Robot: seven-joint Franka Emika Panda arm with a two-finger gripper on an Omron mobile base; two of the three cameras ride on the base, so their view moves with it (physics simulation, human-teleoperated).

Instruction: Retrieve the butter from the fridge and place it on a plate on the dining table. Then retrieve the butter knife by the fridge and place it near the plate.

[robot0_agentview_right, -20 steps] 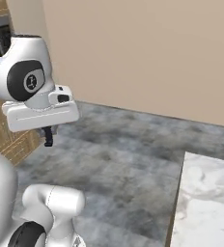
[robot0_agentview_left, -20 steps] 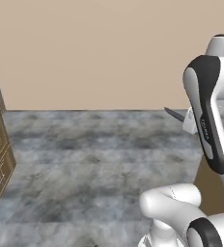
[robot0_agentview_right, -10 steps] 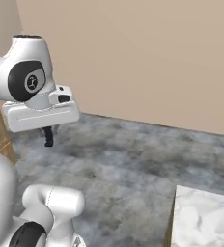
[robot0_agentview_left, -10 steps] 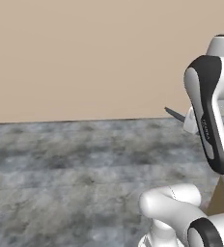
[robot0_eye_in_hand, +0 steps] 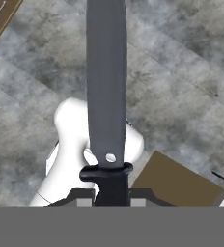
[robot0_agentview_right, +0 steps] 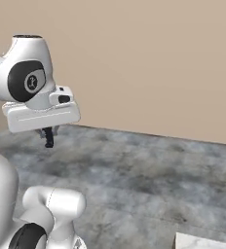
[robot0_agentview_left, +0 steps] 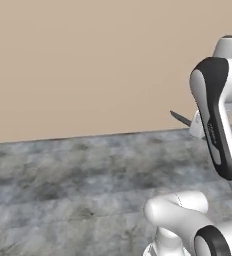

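Observation:
My gripper [robot0_eye_in_hand: 111, 195] is shut on the black handle of the butter knife [robot0_eye_in_hand: 106, 77]. In the hand view its long dark blade runs straight up from between the fingertips, over the grey floor. In the left base view the blade's tip [robot0_agentview_left: 181, 118] pokes out to the left from behind the raised white arm. The right base view has the hand held high at the left, with the knife's black handle hanging below it.
Mottled grey stone floor [robot0_agentview_left: 73, 185] stretches to a plain beige wall [robot0_agentview_right: 149, 63]. A marble-topped corner [robot0_agentview_right: 207, 241] peeks in at the lower right of the right base view. In the hand view, brown wooden surfaces lie at the lower right [robot0_eye_in_hand: 176, 185] and top left [robot0_eye_in_hand: 0, 17].
Both base views have swept sideways, so the base has moved: the wooden cabinet left the left base view and the marble top slid almost out. The arm keeps its pose, holding the knife.

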